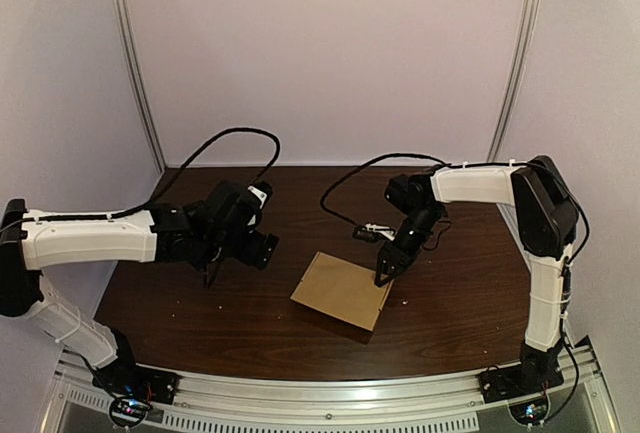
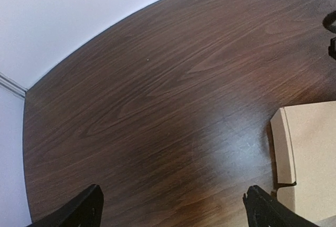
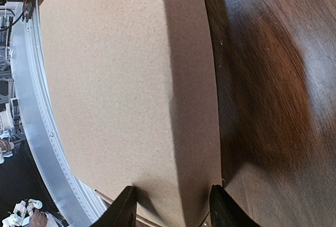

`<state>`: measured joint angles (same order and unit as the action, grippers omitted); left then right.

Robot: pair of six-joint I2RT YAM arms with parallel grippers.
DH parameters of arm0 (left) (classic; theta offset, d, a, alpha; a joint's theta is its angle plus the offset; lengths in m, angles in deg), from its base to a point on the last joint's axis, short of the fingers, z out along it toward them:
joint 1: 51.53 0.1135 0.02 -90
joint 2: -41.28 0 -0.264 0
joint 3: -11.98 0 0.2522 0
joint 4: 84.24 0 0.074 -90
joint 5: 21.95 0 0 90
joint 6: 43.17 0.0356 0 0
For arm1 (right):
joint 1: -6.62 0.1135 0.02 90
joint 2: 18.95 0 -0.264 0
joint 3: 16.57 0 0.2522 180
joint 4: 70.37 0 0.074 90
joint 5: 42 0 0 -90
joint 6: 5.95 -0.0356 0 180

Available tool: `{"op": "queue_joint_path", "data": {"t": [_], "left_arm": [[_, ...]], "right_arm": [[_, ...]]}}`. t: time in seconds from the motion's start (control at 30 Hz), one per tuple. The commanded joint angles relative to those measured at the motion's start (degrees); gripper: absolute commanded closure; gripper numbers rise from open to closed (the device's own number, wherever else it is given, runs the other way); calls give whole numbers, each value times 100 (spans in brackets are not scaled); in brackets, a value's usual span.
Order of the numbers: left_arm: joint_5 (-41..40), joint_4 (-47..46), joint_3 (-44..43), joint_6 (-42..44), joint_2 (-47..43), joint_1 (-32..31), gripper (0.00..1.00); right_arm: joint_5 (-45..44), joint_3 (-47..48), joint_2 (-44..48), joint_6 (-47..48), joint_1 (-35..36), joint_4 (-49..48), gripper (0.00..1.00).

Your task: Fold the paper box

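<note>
Paper box [image 1: 340,290] – long axis far-left to near-right – left tool [image 1: 209,278] released, right tool [image 1: 381,276] gripping the box

The paper box [image 1: 342,291] is a plain kraft tan with no print, one face falling into a duller brown shade. Under it the worktop [image 1: 450,293] is deep chocolate brown, with flowing wood grain and a soft pale sheen. The left arm [image 1: 90,238] and right arm [image 1: 470,185] wear white shells with black joints. The left end effector [image 1: 210,277] and right end effector [image 1: 382,276] are black, as are the cables [image 1: 236,131]. The walls [image 1: 330,53] look pale lilac-white, the front rail [image 1: 330,393] silver-grey.
</note>
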<state>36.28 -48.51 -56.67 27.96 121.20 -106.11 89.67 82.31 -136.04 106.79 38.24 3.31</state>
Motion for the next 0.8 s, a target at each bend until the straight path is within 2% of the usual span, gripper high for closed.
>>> {"op": "queue_joint_path", "data": {"t": [0.0,0.1,0.13,0.2,0.23,0.33,0.4,0.47,0.5,0.53,0.6,0.77], "left_arm": [[449,-624,-387,13,411,5,3],[-319,-697,-470,327,163,2,3],[-959,-939,-299,578,-9,9,2],[-2400,-1646,565,367,-319,176,2],[-2430,-1648,896,86,-470,403,3],[-1849,-1619,1242,-305,-620,705,3],[-832,-1728,1009,-4,-433,697,3],[-92,-1354,500,-170,-108,700,3],[390,-1221,280,-62,99,699,5],[1059,-1202,125,118,208,699,13],[2146,-1302,-34,259,371,700,22],[2650,-703,-557,87,1070,695,24]], "right_arm": [[-312,-9,163,139,-13,20,52],[-296,4,99,185,-9,39,51],[-299,4,69,192,-7,58,51],[-269,15,6,230,-6,104,51],[-252,20,-17,257,-6,108,51],[-236,29,-58,295,-5,139,51],[-185,10,-51,335,-6,147,51],[-168,-3,-50,369,-6,171,50],[-153,-16,-40,390,-6,180,50],[-149,-39,-41,409,-10,188,50],[-155,-67,-46,457,-11,187,50],[-269,-33,-103,486,-8,219,50]]}}
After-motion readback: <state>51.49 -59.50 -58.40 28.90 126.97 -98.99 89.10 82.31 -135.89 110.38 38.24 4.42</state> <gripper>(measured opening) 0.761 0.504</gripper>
